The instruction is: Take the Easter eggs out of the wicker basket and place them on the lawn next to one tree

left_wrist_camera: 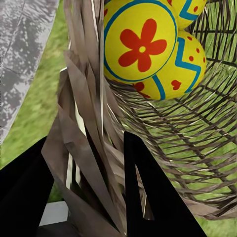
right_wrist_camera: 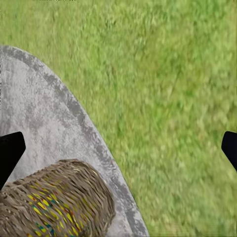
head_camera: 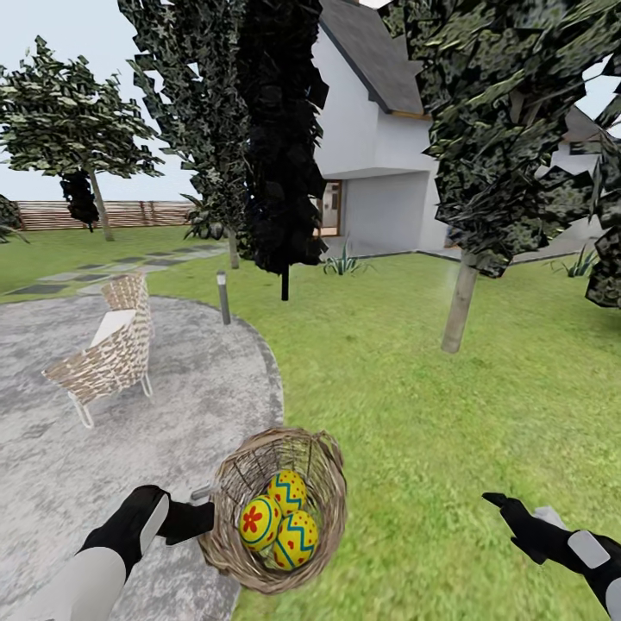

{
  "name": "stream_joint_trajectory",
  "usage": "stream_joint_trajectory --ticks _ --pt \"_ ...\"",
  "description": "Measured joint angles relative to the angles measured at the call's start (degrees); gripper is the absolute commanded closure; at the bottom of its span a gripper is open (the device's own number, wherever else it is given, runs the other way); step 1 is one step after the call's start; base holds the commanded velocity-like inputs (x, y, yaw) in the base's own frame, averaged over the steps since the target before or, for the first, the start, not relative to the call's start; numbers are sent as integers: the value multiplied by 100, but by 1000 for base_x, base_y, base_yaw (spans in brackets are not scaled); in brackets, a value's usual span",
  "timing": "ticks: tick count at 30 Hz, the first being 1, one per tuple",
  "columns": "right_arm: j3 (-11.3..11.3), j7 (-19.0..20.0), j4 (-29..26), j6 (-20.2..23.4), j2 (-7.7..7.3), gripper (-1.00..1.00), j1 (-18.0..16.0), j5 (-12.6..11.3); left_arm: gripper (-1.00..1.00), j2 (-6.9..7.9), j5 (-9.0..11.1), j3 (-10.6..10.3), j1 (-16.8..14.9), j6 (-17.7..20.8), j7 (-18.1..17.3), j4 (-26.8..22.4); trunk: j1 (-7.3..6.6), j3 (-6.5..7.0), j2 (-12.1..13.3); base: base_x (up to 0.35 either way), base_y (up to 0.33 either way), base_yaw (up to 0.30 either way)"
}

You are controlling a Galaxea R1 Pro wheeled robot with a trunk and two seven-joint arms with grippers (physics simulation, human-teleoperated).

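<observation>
Green lawn (head_camera: 448, 414), one wicker basket (head_camera: 323, 483), three Easter eggs (head_camera: 260, 523) inside.

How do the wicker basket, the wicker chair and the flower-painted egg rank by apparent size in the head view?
1. Wicker basket, though being nearer the camera enlarges it.
2. Wicker chair, only slightly smaller in the picture.
3. Flower-painted egg, clearly smallest.

Tilted wicker basket (head_camera: 323, 483), three Easter eggs (head_camera: 280, 520) inside (yellow, painted)
</observation>
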Motion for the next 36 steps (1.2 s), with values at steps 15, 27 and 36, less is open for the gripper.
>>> stream_joint_trajectory --ticks 15,27,36 --pt "0 4 -1 -2 0 -100 0 1 100 0 15 1 0 -4 -2 0 0 0 0 333 -30 -46" --pt "0 6 -1 -1 4 -100 1 0 100 0 -4 0 -1 -11 1 3 0 0 0 333 -4 -36" --pt "0 12 -1 -4 14 -100 0 0 100 0 1 -1 0 -9 -1 1 0 0 0 332 -29 -74"
